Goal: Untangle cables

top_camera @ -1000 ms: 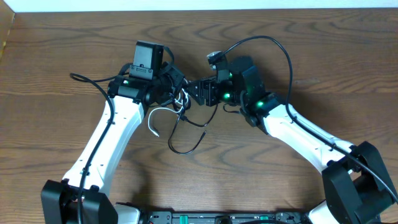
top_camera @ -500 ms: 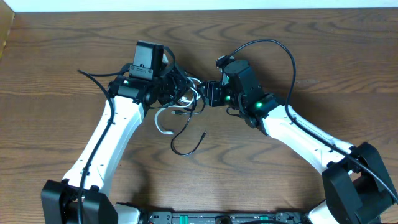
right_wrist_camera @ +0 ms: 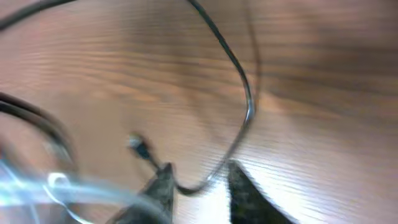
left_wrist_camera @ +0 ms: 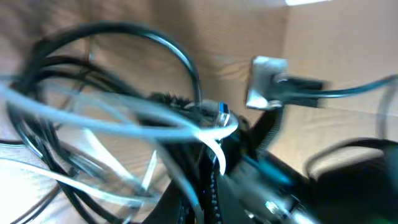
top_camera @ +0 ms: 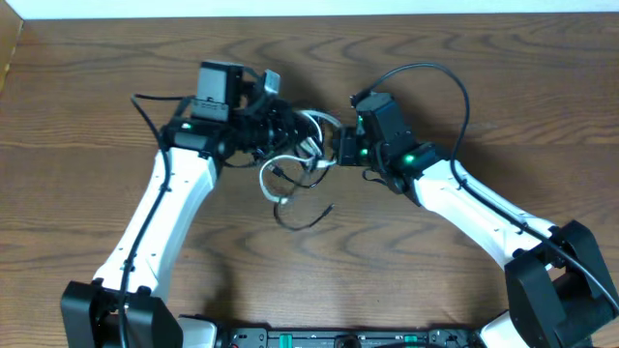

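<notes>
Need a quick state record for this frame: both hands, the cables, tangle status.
surface: wooden table
left hand: shut, buried in the tangle, seems to hold it
right hand: fingers apart, black cable looping between them, not clamped
white cable: wound through the black ones, between the two hands
plug end: free, on a loose black loop below the tangle in the overhead view
tangle status: not undone
wrist views: motion-blurred
</notes>
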`<state>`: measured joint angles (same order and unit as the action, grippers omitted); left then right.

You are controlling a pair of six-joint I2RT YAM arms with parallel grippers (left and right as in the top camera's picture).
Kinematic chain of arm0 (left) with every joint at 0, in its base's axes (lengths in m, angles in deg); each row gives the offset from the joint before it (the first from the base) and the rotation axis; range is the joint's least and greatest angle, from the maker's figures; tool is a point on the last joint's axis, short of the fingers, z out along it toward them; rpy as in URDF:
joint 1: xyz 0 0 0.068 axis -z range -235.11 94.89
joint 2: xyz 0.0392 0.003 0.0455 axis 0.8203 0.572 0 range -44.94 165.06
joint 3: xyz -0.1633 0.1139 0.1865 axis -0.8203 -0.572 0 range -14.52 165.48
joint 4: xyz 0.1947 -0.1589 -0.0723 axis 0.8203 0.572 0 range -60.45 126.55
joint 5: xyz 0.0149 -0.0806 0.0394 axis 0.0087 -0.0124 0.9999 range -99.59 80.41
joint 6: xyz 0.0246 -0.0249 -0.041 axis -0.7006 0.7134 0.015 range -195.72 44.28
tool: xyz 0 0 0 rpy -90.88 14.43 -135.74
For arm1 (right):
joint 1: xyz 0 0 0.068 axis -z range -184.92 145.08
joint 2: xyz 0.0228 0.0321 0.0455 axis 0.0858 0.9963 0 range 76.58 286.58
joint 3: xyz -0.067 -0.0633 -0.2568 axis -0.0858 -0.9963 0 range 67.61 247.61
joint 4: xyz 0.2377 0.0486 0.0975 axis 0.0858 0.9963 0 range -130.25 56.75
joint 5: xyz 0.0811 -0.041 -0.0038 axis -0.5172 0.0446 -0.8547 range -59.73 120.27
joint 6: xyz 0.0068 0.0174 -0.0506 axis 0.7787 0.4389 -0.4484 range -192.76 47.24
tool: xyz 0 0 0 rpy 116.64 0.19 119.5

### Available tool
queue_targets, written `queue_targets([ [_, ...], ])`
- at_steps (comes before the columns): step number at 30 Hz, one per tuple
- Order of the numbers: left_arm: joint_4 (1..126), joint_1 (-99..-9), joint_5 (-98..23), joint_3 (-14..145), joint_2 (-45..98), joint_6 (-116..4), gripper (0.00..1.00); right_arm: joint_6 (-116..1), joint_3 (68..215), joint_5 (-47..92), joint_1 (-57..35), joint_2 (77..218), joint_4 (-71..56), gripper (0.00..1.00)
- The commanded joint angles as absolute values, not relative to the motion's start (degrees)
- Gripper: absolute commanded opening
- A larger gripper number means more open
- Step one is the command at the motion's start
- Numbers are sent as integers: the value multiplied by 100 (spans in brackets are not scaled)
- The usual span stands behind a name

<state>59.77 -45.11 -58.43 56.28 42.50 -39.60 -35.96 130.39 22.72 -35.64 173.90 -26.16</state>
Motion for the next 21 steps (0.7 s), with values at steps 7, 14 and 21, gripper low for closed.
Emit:
queue_targets([
  [7, 5953, -5366, -6295, 5696, 4217, -5061, 7, -4379, 13050, 2375, -1816, 17326, -1226, 1],
  [14, 6263, -5062, -6934, 5696, 4219, -7971, 7, -5760, 13050, 1054, -1081, 17322, -1499, 1],
  [21, 5614, -5289, -6966, 5698, 4215, -7820, 7, -4298, 13050, 1448, 280, 17322, -894, 2],
])
